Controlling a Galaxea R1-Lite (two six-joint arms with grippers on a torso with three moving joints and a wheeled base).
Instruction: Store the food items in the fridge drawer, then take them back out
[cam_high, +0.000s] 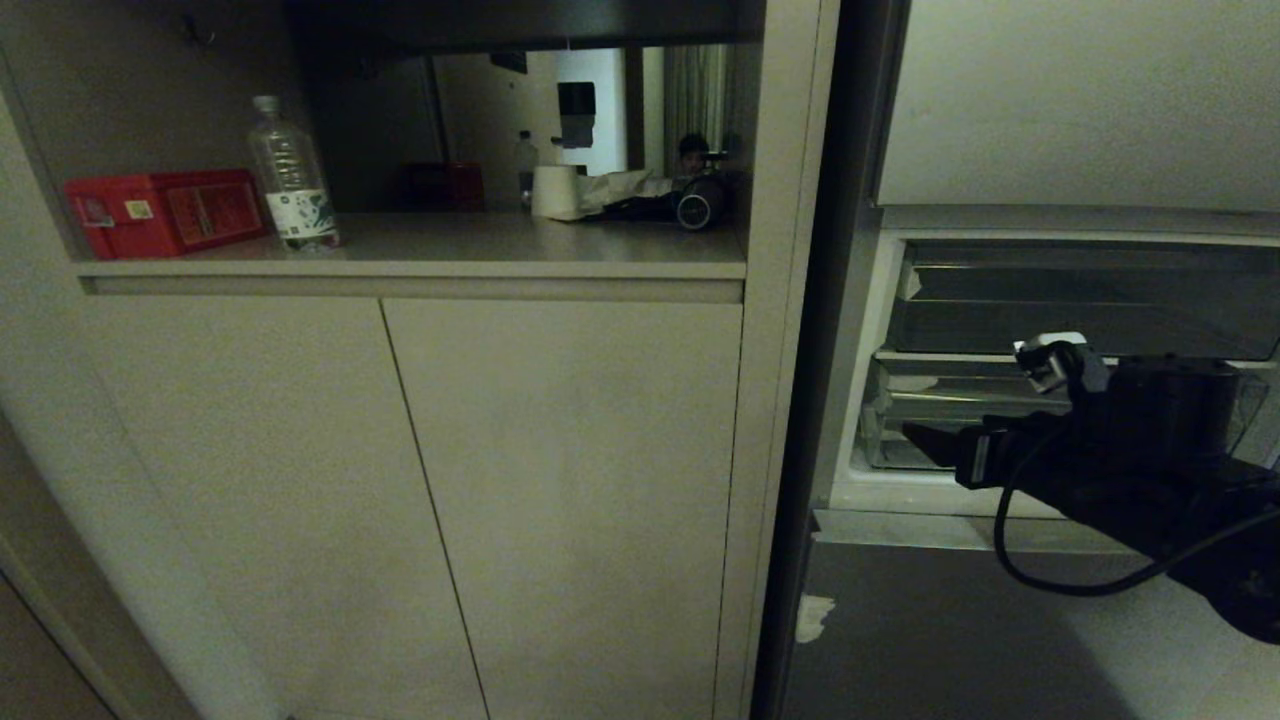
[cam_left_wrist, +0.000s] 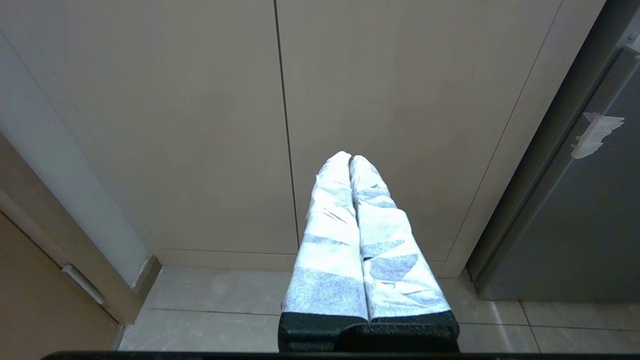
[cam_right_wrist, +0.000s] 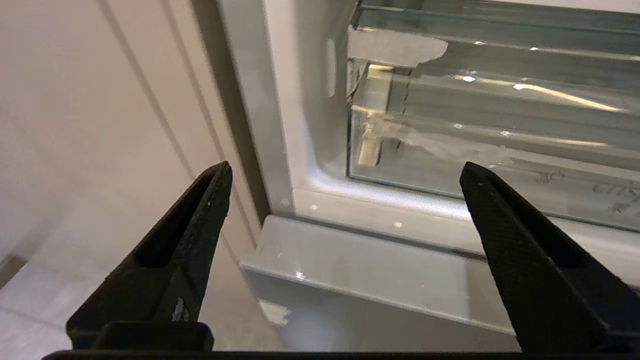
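Jaws spread wide on the right gripper, nothing between the two black fingers, and they hang just in front of the open fridge compartment, close to its near corner. Over on the left gripper the jaws are pressed together, white-wrapped fingers touching along their length, pointing at the closed cabinet doors and the tiled floor below; it grips nothing.

Biggest thing first: the tall cabinet fills the left of the head view, its open shelf carrying a red box at the far left, a clear water bottle standing upright just beside it, and further along a white roll with dark clutter next to it that cannot be made out.

Next, the fridge, door open on the right. Inside sits the smoky-dark tray on top, pushed in. Beneath it is the fridge drawer, the clear plastic bin, also pushed in, with scraps of white tape at its front corner. Through its transparent front only glints and reflections show; whether the food items lie inside cannot be told, and neither appears in any view.

Smallest: a torn bit of white tape on the grey lower fridge door.
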